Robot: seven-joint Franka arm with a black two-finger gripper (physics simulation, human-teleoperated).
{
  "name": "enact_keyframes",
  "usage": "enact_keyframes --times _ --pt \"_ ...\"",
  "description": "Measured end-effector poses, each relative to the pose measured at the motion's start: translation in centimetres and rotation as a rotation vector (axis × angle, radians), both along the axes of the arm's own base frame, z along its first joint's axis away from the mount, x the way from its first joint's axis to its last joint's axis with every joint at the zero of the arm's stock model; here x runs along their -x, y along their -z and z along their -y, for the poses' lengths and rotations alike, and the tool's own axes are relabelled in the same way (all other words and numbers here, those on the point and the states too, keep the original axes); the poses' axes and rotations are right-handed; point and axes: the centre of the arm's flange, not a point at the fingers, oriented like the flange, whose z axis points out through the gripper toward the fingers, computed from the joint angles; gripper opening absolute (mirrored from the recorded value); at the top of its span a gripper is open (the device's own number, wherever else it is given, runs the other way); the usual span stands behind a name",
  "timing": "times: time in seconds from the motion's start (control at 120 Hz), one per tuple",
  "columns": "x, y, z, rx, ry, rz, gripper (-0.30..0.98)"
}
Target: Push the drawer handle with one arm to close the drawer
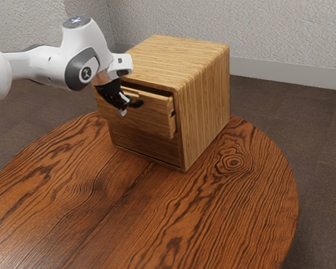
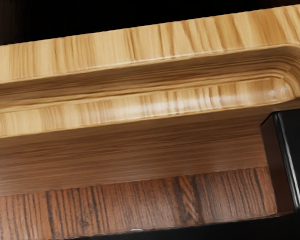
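A wooden drawer (image 1: 151,116) stands partly out of its cabinet, with a dark gap above its front panel. My black gripper (image 1: 123,106) is at the upper part of that panel, toward the exterior view's left; whether it touches the wood cannot be told. In the wrist view, the drawer's pale top edge (image 2: 140,44) runs across, with the rounded handle strip (image 2: 145,107) alongside it. A black part of the gripper (image 2: 286,160) lies close to the handle's rounded end.
The light wooden cabinet (image 1: 204,106) rests on a round, dark-grained table (image 1: 157,218). Its top and side panel are beside and beyond my hand. A textured wall (image 1: 285,36) rises behind the table.
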Motion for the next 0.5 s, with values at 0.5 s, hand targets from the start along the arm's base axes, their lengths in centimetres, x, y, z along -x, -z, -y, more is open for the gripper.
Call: enact_keyframes --times 0.5 --pt "-2.7 -0.1 1.1 -0.001 0.022 0.020 -0.10"
